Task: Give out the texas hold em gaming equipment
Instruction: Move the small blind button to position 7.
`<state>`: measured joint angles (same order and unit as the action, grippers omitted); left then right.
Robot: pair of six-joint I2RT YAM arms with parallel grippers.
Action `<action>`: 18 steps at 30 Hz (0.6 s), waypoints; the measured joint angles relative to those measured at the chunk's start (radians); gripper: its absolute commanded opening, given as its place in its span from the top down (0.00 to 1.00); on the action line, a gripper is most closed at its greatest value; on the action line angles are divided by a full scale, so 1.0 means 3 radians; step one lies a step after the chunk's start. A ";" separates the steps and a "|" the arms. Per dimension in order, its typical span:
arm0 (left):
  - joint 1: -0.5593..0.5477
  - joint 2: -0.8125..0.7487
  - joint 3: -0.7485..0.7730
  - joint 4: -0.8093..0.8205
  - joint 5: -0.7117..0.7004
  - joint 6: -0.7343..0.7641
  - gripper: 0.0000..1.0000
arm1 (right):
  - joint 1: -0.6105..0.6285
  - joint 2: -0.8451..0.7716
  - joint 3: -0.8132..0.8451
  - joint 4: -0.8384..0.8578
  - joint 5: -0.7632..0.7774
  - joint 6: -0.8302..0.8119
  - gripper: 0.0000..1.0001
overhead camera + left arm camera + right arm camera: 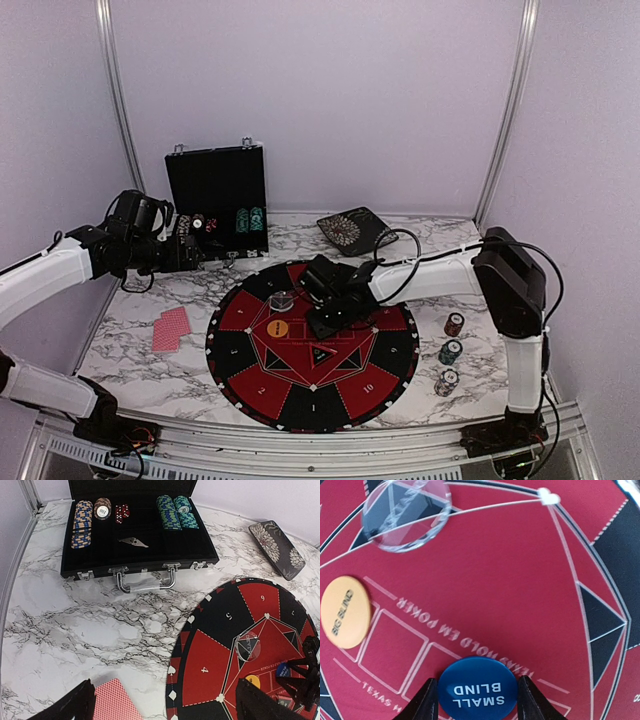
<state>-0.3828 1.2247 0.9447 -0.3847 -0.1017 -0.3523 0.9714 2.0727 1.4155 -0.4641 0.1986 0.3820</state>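
Observation:
A blue "SMALL BLIND" button disc (477,695) sits between the fingers of my right gripper (477,702), which touch its two edges; the gripper is shut on it, low over the round mat (262,392). An orange "BIG BLIND" disc (344,611) and a clear disc (406,515) lie on the mat nearby. Red-backed cards (170,328) lie on the marble left of the mat. Three small chip stacks (450,351) stand to the mat's right. My left gripper (165,705) hangs open above the marble, one card (116,702) by its left finger.
The open black case (140,567) stands at the back left, holding chip rows (82,522) and red dice (121,512). A dark patterned box (355,230) lies behind the mat. White frame posts and walls close the table's sides.

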 measured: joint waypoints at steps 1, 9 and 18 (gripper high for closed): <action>0.0003 0.0000 0.0000 -0.0001 0.0004 0.0001 0.01 | -0.0027 -0.0006 -0.0015 0.0019 0.0006 -0.0001 0.54; 0.0014 0.0000 0.0000 -0.0001 0.0025 0.0000 0.01 | -0.0343 -0.0032 -0.0086 0.0150 0.0041 -0.0097 0.54; 0.0027 0.0000 0.0000 0.0000 0.0027 0.0000 0.01 | -0.0605 -0.0029 -0.0083 0.0150 0.0081 -0.0207 0.53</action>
<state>-0.3748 1.2247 0.9447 -0.3847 -0.0937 -0.3523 0.7898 2.0640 1.3907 -0.4191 0.2230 0.3199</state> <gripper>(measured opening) 0.989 0.472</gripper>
